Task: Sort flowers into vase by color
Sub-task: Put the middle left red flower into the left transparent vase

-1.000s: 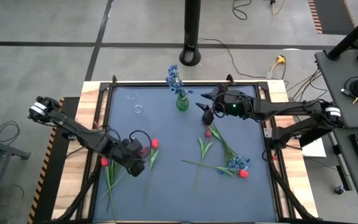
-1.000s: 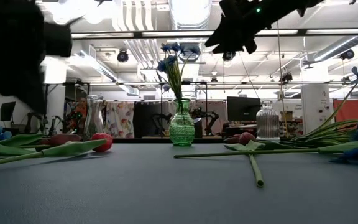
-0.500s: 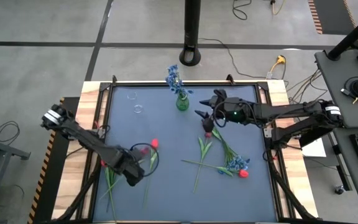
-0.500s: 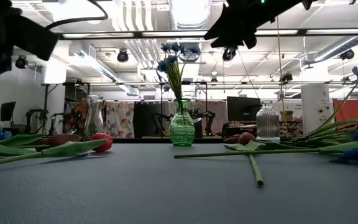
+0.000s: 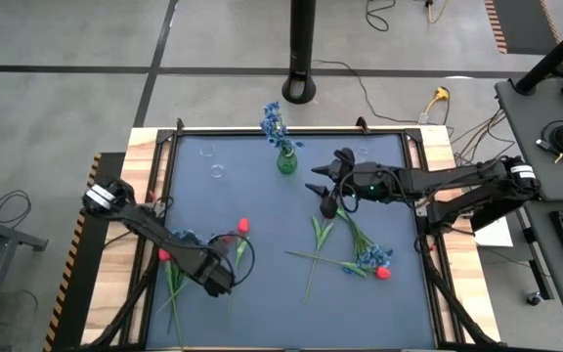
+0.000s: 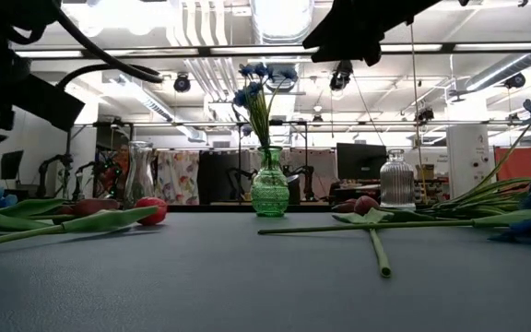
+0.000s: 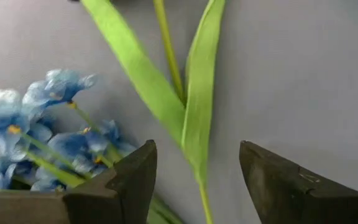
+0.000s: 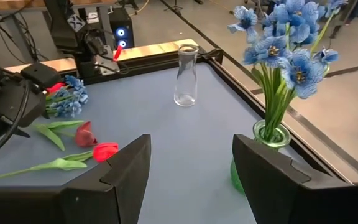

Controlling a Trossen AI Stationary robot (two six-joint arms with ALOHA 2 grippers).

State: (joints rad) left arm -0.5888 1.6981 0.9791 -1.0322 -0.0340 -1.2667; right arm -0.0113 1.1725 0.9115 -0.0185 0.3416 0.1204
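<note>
Three vases stand on the tabletop: one green vase (image 6: 269, 189) and two of clear glass, a slim clear vase (image 6: 138, 173) and a ribbed clear vase (image 6: 396, 181).

Three red tulips lie loose: the left-edge red tulip (image 5: 164, 255), the middle red tulip (image 5: 243, 225) and the right red tulip (image 5: 382, 273).

Two maroon tulips show: the right maroon tulip (image 5: 327, 208) and the left maroon tulip (image 8: 84, 134).

Blue blossoms make three groups: one vase bunch (image 5: 275, 124) and two loose sprigs, the right blue sprig (image 5: 371, 256) and the left blue sprig (image 7: 36, 124).

There are two arms, each with one end effector.

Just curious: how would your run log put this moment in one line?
left gripper: open over green stem | right gripper: open, empty | green glass vase: holds blue flowers
</note>
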